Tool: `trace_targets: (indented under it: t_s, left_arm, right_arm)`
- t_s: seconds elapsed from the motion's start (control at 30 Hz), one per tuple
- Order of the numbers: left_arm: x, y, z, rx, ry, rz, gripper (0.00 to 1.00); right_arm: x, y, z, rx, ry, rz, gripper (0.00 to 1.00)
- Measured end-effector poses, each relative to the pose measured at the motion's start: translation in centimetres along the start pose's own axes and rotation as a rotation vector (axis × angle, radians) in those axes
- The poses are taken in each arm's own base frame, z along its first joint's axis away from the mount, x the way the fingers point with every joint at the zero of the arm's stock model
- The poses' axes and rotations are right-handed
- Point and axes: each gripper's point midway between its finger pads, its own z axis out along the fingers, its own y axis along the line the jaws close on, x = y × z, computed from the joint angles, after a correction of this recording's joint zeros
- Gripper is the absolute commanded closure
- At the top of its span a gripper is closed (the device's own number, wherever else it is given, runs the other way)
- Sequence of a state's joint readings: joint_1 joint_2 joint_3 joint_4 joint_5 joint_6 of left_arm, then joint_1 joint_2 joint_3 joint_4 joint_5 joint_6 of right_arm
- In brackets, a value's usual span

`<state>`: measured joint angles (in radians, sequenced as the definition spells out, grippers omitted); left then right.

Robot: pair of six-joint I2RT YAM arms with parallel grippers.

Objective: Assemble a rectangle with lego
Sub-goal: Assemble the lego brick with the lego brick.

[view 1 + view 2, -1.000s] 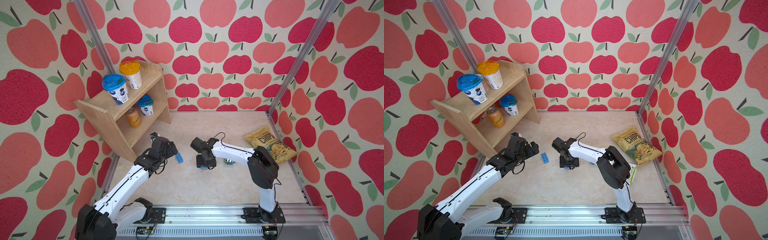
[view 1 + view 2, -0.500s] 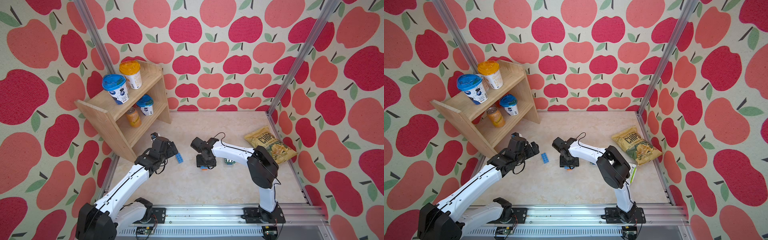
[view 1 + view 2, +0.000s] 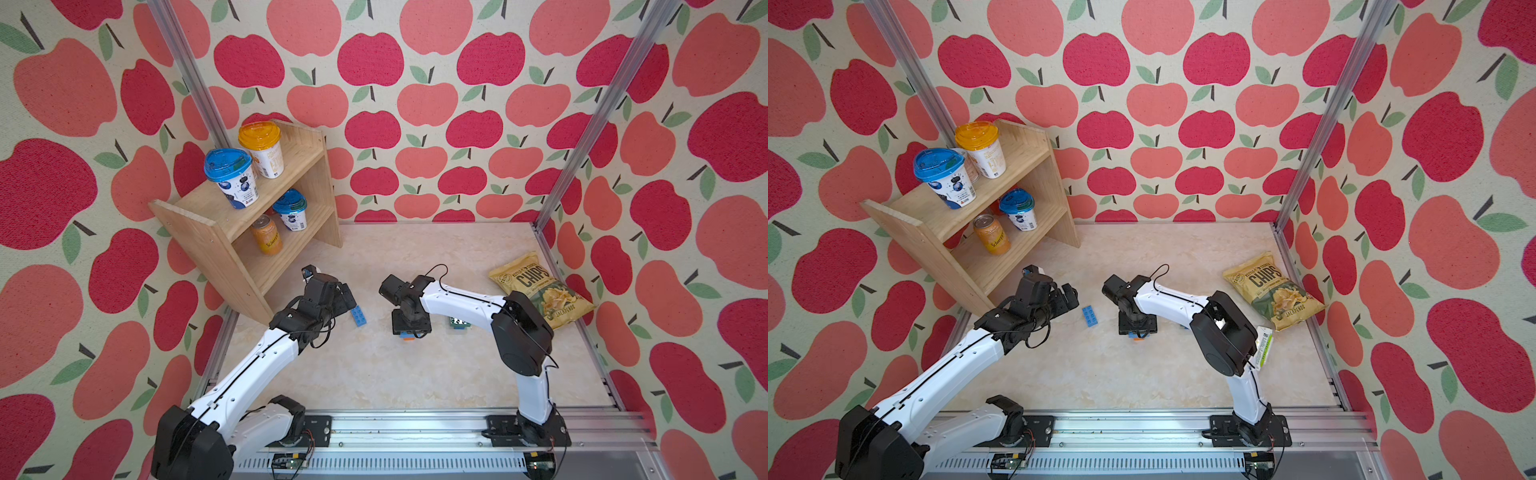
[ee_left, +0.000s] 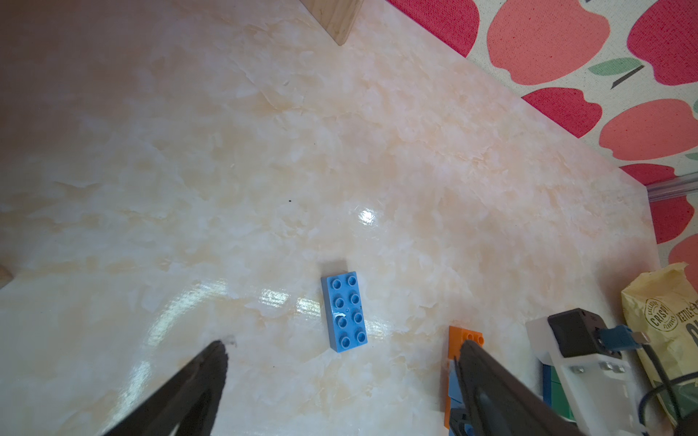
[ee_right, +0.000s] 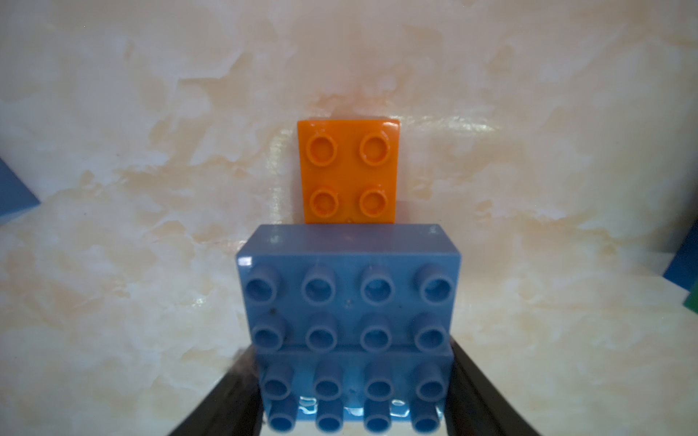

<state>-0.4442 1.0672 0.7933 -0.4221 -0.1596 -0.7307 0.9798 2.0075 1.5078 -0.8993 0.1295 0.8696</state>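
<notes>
My right gripper (image 5: 351, 351) is shut on a blue lego brick (image 5: 349, 381) that sits beside a second blue brick (image 5: 349, 287); both rest on an orange brick (image 5: 349, 170) on the table. In both top views this gripper (image 3: 409, 326) (image 3: 1137, 324) points straight down over the stack, and only the edges of a blue brick and the orange brick show. A loose blue 2x4 brick (image 3: 358, 316) (image 4: 344, 315) lies flat between the arms. My left gripper (image 4: 342, 347) (image 3: 347, 301) hovers open just left of it, holding nothing. More green and blue bricks (image 3: 459, 323) lie right of the stack, partly hidden by the right arm.
A wooden shelf (image 3: 249, 232) with cups and a can stands at the back left, close to the left arm. A chips bag (image 3: 540, 291) lies at the right wall. A small white and green packet (image 3: 1264, 347) lies beside the right arm's elbow.
</notes>
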Motion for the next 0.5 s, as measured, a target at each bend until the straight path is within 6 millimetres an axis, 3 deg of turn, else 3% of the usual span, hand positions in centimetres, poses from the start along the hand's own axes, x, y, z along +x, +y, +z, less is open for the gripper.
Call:
trace_targets:
  t_s: [0.23, 0.5]
  left_arm:
    - [0.14, -0.18, -0.03, 0.004, 0.003, 0.005, 0.03]
    - [0.17, -0.22, -0.04, 0.006, 0.003, 0.003, 0.02]
  right_arm:
    - [0.11, -0.01, 0.18, -0.006, -0.001, 0.009, 0.69]
    - [0.30, -0.09, 0.40, -0.001, 0.000, 0.016, 0.79]
